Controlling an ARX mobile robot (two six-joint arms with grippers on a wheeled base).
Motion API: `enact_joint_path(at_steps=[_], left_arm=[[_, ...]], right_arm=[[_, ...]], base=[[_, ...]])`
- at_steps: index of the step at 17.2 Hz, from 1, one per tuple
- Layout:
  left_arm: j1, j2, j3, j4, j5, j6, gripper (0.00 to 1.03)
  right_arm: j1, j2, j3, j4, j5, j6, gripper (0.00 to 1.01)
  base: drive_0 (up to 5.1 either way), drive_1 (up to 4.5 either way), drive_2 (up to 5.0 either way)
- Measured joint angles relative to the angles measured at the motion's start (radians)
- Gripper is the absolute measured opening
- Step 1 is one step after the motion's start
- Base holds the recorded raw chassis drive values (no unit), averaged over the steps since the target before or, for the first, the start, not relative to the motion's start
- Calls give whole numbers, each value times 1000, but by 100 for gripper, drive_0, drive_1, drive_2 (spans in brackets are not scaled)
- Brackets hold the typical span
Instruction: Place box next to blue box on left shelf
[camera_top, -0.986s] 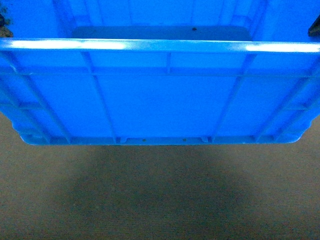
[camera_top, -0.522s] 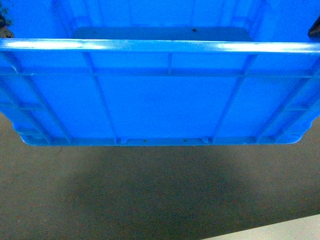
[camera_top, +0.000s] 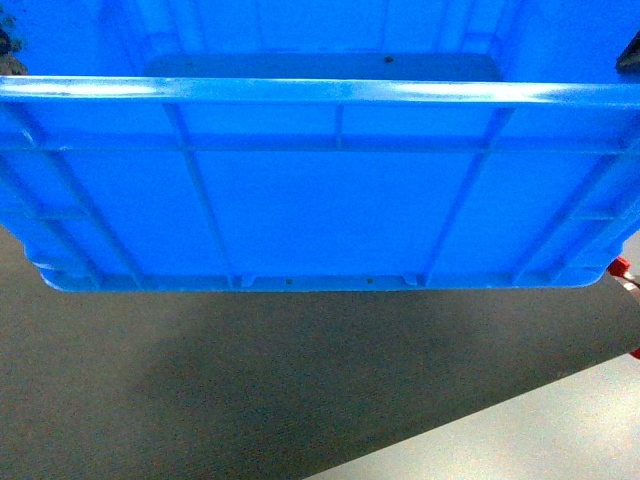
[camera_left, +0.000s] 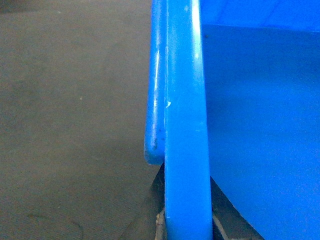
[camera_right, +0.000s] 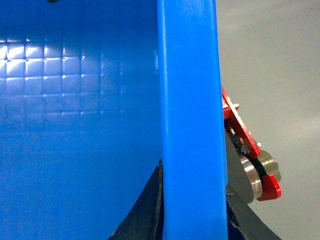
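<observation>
One box (camera_top: 320, 200) hangs level, open side up, long axis left-right.

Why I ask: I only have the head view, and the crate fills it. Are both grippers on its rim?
Observer: Yes for the left gripper. Its wrist view shows a dark finger on each side of the box rim.
Operator: And the right?
Observer: Same. The right gripper straddles the rim, one finger inside the box and one outside.
Operator: What's the red bit at my right edge?
Observer: A red bracket carrying a grey roller, close beside the box's outer wall. I cannot tell whether they touch.
</observation>
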Motion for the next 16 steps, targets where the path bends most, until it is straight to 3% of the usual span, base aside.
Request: enact_joint_path(at_steps=[16], left_arm=[[0, 0, 0, 0, 0, 0, 7]], right_arm=[[0, 0, 0, 1, 0, 0, 19]], base=[[-171, -171, -171]])
